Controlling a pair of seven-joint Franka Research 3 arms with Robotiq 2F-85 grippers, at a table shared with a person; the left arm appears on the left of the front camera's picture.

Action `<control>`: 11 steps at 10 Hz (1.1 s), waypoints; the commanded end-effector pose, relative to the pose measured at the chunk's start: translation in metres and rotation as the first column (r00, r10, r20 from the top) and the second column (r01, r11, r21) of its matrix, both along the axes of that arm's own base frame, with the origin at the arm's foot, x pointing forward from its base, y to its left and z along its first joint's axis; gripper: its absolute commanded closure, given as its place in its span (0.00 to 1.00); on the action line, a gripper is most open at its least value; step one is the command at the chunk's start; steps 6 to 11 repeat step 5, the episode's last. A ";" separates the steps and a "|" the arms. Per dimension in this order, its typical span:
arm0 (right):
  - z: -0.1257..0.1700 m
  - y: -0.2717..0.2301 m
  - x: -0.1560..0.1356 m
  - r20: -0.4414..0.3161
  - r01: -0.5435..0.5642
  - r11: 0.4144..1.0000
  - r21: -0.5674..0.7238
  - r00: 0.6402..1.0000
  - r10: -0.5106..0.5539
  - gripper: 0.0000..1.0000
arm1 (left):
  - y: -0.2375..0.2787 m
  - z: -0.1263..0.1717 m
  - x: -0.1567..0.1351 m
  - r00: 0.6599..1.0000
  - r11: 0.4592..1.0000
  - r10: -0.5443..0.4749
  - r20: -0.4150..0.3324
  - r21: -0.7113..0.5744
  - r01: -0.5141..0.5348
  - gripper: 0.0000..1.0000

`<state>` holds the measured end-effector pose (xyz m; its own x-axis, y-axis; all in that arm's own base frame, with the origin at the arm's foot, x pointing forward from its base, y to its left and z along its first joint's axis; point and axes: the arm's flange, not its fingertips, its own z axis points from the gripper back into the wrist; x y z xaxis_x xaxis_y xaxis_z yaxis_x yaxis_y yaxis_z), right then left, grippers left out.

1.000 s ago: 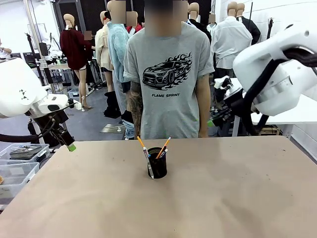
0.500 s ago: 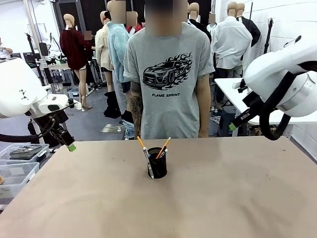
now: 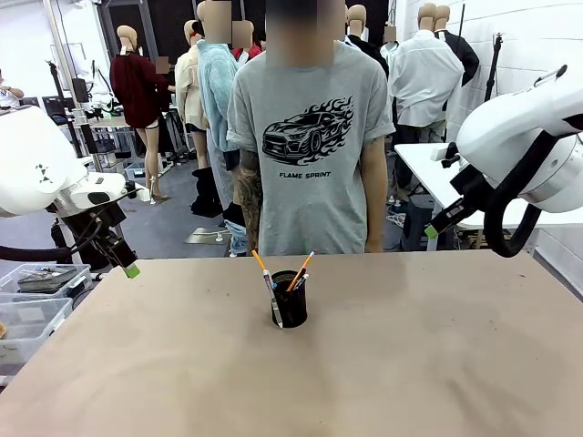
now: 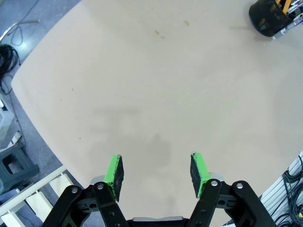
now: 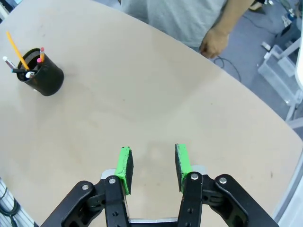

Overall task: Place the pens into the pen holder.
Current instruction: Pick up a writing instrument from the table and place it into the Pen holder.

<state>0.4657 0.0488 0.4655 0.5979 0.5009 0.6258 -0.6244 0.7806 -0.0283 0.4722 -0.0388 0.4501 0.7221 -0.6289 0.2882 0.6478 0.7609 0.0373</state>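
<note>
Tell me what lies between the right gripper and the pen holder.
Just bare table: the right wrist view shows nothing between the right gripper and pen holder.

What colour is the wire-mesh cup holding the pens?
Black. The small cylindrical mesh pen holder reads clearest in the right wrist view, upper left.

The table is viewed frontally, level, toward the person. Both wrist views look down from height; the pen holder is shared by all.
</note>
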 end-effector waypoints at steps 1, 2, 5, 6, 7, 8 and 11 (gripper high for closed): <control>-0.001 0.001 0.000 0.010 0.011 1.000 -0.012 1.000 -0.011 0.53 | 0.003 0.000 0.001 1.000 1.000 -0.015 0.012 -0.001 0.015 0.26; -0.001 0.001 0.000 0.010 0.011 1.000 -0.012 1.000 -0.011 0.53 | 0.003 0.000 0.001 1.000 1.000 -0.015 0.012 -0.001 0.015 0.26; -0.001 0.001 0.000 0.010 0.011 1.000 -0.012 1.000 -0.011 0.53 | 0.003 0.000 0.001 1.000 1.000 -0.015 0.012 -0.001 0.015 0.26; -0.001 0.001 0.000 0.010 0.011 1.000 -0.012 1.000 -0.011 0.53 | 0.003 0.000 0.001 1.000 1.000 -0.015 0.012 -0.001 0.015 0.26; -0.001 0.001 0.000 0.010 0.011 1.000 -0.012 1.000 -0.011 0.53 | 0.003 0.000 0.001 1.000 1.000 -0.015 0.012 -0.001 0.015 0.26; -0.001 0.001 0.000 0.010 0.011 1.000 -0.012 1.000 -0.011 0.53 | 0.003 0.000 0.001 1.000 1.000 -0.015 0.012 -0.001 0.015 0.26; -0.001 0.001 0.000 0.010 0.011 1.000 -0.012 1.000 -0.011 0.53 | 0.003 0.000 0.001 1.000 1.000 -0.015 0.012 -0.001 0.015 0.26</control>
